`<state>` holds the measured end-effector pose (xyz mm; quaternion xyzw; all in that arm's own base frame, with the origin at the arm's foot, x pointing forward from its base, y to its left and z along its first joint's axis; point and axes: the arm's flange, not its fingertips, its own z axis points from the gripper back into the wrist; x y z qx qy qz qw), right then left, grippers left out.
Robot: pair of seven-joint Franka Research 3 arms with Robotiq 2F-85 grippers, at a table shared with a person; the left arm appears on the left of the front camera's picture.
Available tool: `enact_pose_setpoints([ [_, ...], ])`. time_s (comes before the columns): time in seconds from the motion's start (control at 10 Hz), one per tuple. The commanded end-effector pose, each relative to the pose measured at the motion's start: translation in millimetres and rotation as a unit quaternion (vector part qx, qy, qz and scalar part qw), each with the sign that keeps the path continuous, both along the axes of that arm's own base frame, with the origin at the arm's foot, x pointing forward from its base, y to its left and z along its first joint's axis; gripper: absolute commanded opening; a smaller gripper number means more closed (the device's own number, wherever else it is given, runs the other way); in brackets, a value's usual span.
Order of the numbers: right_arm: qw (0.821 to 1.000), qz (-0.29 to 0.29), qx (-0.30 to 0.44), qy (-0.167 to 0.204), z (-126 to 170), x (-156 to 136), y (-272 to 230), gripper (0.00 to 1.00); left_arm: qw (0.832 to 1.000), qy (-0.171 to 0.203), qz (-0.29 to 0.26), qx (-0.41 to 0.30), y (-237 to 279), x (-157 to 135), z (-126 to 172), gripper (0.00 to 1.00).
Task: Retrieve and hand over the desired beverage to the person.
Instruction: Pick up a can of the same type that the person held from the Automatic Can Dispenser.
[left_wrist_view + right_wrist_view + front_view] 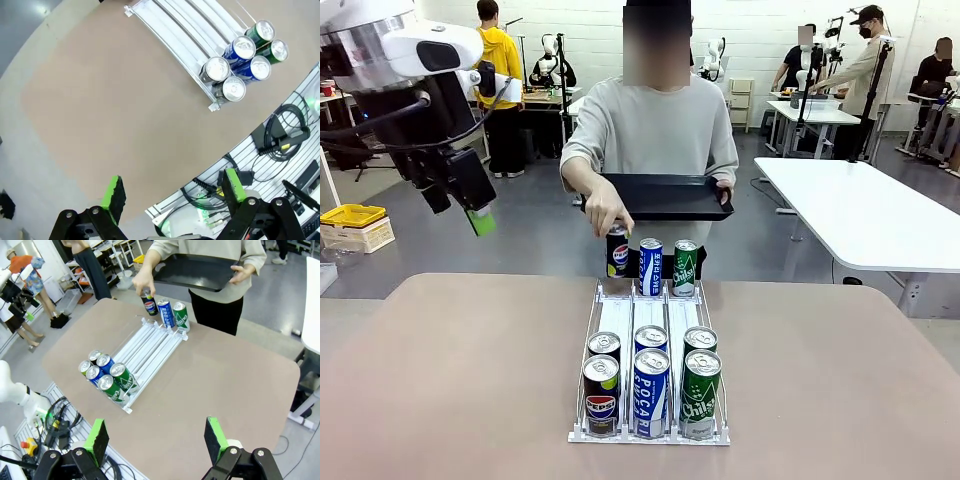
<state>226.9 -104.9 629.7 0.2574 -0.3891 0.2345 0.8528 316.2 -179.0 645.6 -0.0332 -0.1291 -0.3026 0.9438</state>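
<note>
Now | left hand [171,180] wide open, empty, high over table [450,380] | right hand [157,426] wide open, empty | Pepsi can [617,252] at rack [617,318] far end, person [655,130] gripping its top, black tray [665,195] in other arm

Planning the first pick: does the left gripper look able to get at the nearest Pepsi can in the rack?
Probably yes. The left gripper is open, raised above the table, and the nearest Pepsi can stands in the left lane of the rack with bare table beside it.
</note>
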Motion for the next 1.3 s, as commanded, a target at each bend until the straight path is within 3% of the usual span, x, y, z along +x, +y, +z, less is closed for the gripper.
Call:
enact_pose_setpoints([
  [0.0, 1.000, 0.008, 0.005, 0.000, 0, 1, -1, 1.00, 1.000, 0.002, -0.013, 0.006, 2, 0, -3, 1.00],
  [0.8, 1.000, 0.008, 0.005, 0.000, 0, 1, -1, 1.00, 1.000, 0.003, -0.006, -0.002, -2, 0, -1, 1.00],
  [1.0, 1.000, 0.008, 0.005, 0.000, 0, 1, -1, 1.00, 0.990, 0.010, 0.135, -0.027, -61, -22, -26, 1.00],
  [1.2, 1.000, 0.008, 0.005, 0.000, 0, 1, -1, 1.00, 0.961, 0.050, 0.270, -0.046, -94, -21, -65, 1.00],
])
